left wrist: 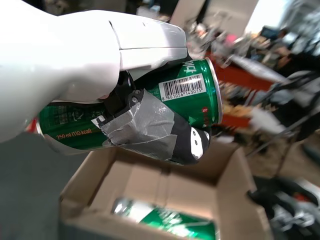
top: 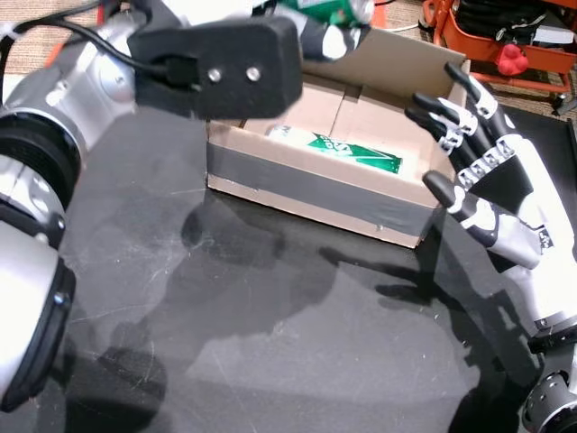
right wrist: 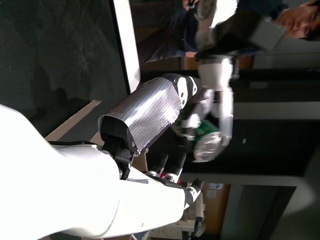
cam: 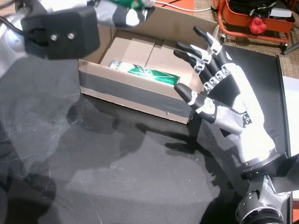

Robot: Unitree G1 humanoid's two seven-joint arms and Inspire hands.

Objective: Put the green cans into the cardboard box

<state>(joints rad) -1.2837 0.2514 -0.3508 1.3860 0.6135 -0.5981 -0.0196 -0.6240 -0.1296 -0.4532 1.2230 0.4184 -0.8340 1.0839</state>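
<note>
The left hand (left wrist: 125,95) is clamped around 1 green can (left wrist: 150,107), holding it on its side above the far-left corner of the cardboard box (top: 311,194). The box sits toward the far edge of the black desk (top: 270,343), and a second green can (cam: 145,72) lies flat inside it. At the box's right end, the right hand (cam: 224,100) is empty, fingers spread apart.

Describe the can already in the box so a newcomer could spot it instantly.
Find the open cardboard box with grey tape along its front, on the black table. The green can lies on its side inside. The other can is held above the box by the left hand.
</note>
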